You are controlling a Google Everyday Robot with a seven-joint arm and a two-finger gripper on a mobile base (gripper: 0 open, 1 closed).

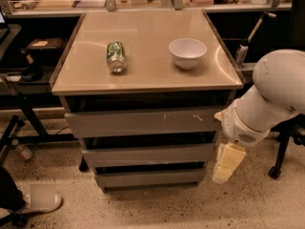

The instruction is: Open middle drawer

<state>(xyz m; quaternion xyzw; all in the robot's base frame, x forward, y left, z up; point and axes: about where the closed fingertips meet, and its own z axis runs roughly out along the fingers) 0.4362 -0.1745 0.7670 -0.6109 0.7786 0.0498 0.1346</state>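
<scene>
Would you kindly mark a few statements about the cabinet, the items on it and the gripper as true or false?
1. The green can lies on its side on the cabinet top. True.
2. The white bowl is stacked on the can. False: it stands apart, to the can's right in the picture.
3. The gripper hangs beside the cabinet's right edge, level with the lower drawers. True.
4. The middle drawer is pulled out with its tray showing. False: it is pushed in, and no interior shows.
</scene>
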